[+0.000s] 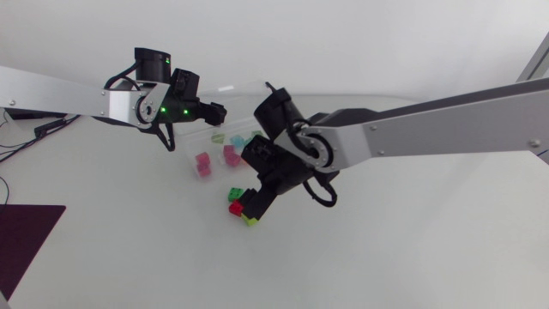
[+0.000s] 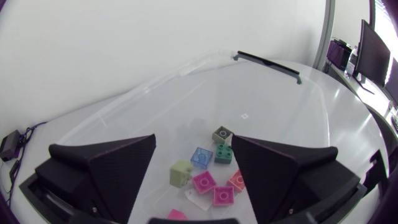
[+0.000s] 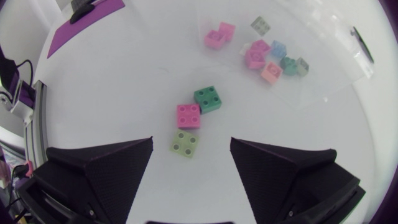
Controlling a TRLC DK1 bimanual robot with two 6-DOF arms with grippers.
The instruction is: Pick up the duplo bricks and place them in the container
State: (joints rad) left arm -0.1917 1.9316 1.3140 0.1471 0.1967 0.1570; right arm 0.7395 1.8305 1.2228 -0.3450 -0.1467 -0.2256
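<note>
A clear container (image 2: 155, 93) holding several bricks sat on the white surface (image 1: 412, 249). The left end effector (image 2: 194, 140) hung above it, spread wide and empty. At the container's 5 o'clock the right end effector (image 3: 191, 152), also spread, gripped nothing. A lime brick (image 3: 185, 144) lay untouched between its fingers, with a pink brick (image 3: 188, 116) and a green brick (image 3: 208, 99) ahead.

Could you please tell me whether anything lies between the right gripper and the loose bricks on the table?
Nothing visible does. The open right gripper hangs over the pale green brick, with the pink brick and dark green brick just ahead of it.
</note>
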